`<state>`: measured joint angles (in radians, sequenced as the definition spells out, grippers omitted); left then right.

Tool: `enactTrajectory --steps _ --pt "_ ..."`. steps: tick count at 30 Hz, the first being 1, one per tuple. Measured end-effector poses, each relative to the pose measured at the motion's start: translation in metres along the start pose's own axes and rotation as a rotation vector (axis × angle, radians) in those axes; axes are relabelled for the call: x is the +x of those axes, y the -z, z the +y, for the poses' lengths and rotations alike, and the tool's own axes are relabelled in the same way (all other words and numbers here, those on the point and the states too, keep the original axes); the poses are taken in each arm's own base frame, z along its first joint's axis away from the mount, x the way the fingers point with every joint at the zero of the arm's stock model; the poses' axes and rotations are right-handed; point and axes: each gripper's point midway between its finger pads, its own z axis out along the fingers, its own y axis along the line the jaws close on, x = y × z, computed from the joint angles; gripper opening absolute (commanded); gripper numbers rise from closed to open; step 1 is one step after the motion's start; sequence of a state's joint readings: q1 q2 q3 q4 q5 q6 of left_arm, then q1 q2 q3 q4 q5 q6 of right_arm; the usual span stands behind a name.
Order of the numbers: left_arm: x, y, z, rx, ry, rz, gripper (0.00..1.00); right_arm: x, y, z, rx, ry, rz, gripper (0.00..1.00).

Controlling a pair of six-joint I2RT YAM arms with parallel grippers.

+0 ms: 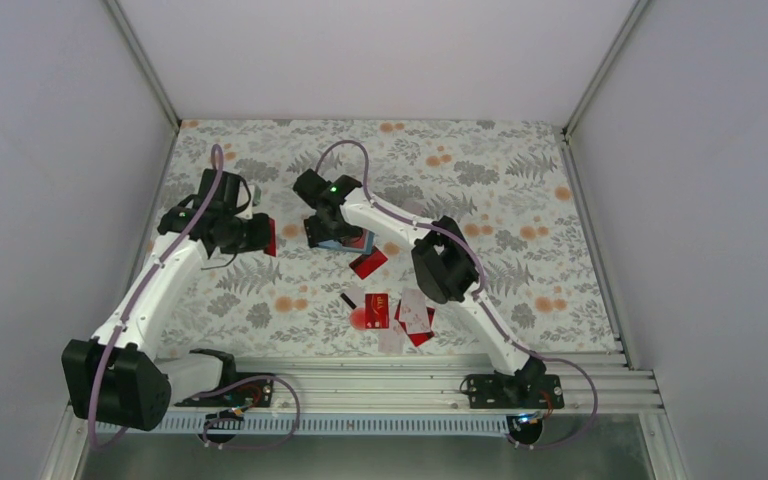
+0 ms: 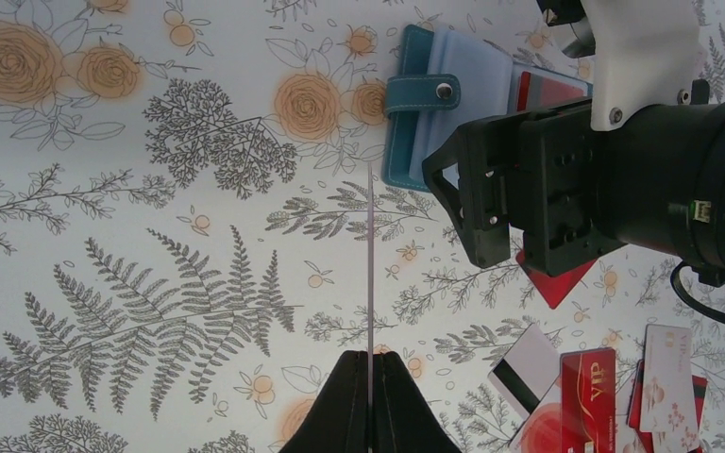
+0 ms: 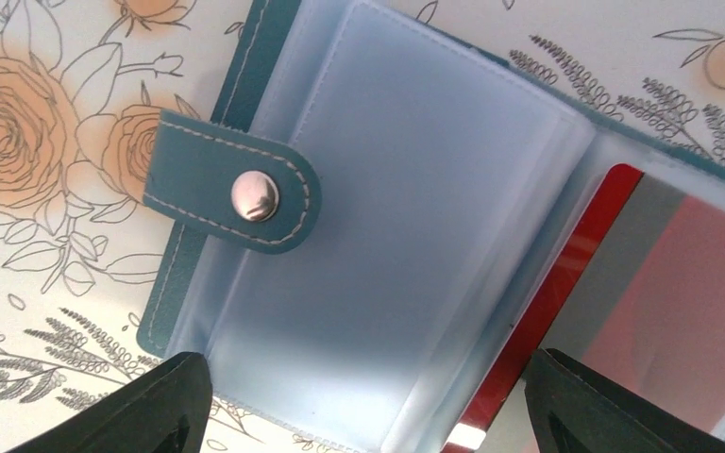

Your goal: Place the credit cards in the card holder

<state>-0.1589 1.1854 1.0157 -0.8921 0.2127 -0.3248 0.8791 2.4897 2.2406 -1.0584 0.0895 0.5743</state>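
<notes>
left gripper [image 2: 370,404] clamped on a red card [image 1: 271,238], edge-on in its wrist view. right gripper [image 3: 363,387] fingers spread wide, holding nothing, directly over the card holder [image 2: 406,123]. It lies open on the floral table [image 1: 520,200] with a sleeved red card [image 3: 566,311] inside; loose cards [image 1: 377,308] lie near.

we note a floral-print table [image 1: 520,200]. open teal holder [image 2: 401,142] lies flat on it, a red card [image 1: 367,264] just beside. more cards [image 1: 415,318], red and white, heaped toward the near edge; black stripe on one of them.
</notes>
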Motion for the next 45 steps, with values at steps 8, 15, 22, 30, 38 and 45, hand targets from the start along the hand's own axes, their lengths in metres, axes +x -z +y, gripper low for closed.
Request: enactTrajectory --steps 8,15,22,30,38,45 --pt "0.002 0.001 0.0 0.001 -0.001 -0.003 0.02 -0.003 0.0 -0.01 0.058 0.005 -0.025 0.84" --pt "0.002 0.001 0.0 0.001 -0.001 -0.003 0.02 -0.002 -0.003 -0.019 0.103 0.012 -0.029 0.84" --pt "0.002 0.001 0.001 0.001 -0.003 -0.001 0.02 0.004 -0.002 -0.033 0.139 0.009 -0.024 0.83" --pt "0.006 -0.001 0.002 -0.002 -0.001 0.008 0.02 0.004 0.0 -0.042 0.161 0.002 -0.027 0.83" --pt "0.006 -0.001 0.001 0.001 -0.001 0.008 0.02 0.001 0.009 -0.061 0.198 -0.014 -0.036 0.83" --pt "0.006 -0.001 0.001 0.005 -0.001 0.009 0.02 0.0 0.017 -0.079 0.218 -0.036 -0.04 0.83"
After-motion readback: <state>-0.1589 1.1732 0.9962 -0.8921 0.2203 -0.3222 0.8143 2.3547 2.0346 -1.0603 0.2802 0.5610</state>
